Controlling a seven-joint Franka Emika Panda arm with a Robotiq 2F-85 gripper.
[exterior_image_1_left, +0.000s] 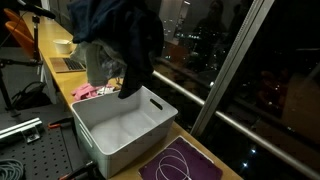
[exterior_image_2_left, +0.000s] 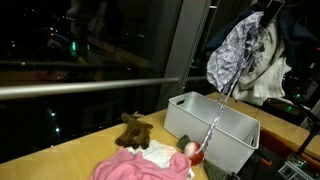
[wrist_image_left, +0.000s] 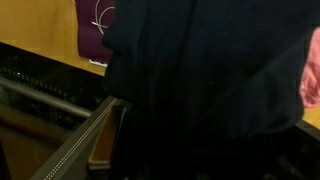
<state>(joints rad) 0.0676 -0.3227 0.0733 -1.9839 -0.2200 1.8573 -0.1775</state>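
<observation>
Currently the gripper is clamping fully shut on a dark garment (exterior_image_1_left: 135, 40), with its jaws hidden under the folds. The garment is hanging in the air above the white bin (exterior_image_1_left: 130, 147), its lower hem near the far rim. Dark fabric is filling the wrist view. A pink cloth (exterior_image_2_left: 140, 165) and a brown stuffed toy (exterior_image_2_left: 135, 130) are lying on the table (exterior_image_2_left: 60, 150) beside the bin. A purple cloth (exterior_image_1_left: 180, 160) is lying at the bin's other end.

Wooden counter (exterior_image_2_left: 50, 150) by the window: a white bin (exterior_image_1_left: 125, 120), a purple cloth (exterior_image_1_left: 180, 162) just near of it, and a pink cloth (exterior_image_2_left: 140, 165) and plush toy (exterior_image_2_left: 133, 130) beyond its far end.
</observation>
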